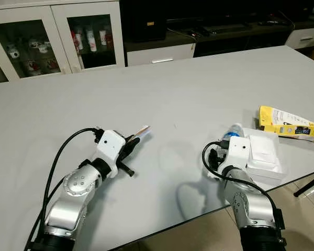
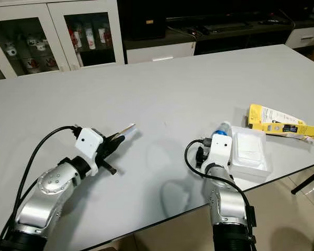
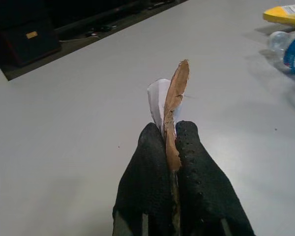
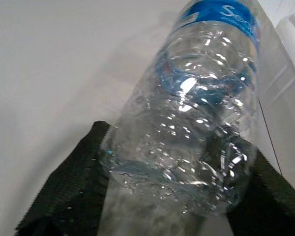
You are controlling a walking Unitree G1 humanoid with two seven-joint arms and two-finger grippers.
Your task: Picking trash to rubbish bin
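Left eye view: the left gripper [image 1: 132,142] is hovering raised over the grey table [image 1: 162,99], its jaws pressed together on a thin scrap of paper [image 1: 142,130] that is sticking out past the fingertips. The right gripper [image 1: 226,142] is sitting near the table's right edge with a clear plastic bottle [image 1: 233,130] projecting from it. A white box [image 1: 262,157] is lying just beside that arm, and a yellow packet [image 1: 282,124] is lying beyond the box. No bin is appearing here, so in my judgement 2 pieces of trash are in hand and none is binned yet; the box and packet are waiting on the table.

Right eye view: the same layout is showing. The packet is carrying dark print and a black strip, too small to read. A cabinet [image 2: 57,36] with glass doors is standing behind the table, holding jars whose labels are illegible.

Left wrist view: the 2 black fingers [image 3: 147,167] are pinching the scrap, brown on one face and white on the other. No writing is showing on it.

Right wrist view: the fingers [image 4: 64,187] are standing apart on both sides of the bottle, gripping its crumpled body. The blue label is reading "Se", the rest being cut off.
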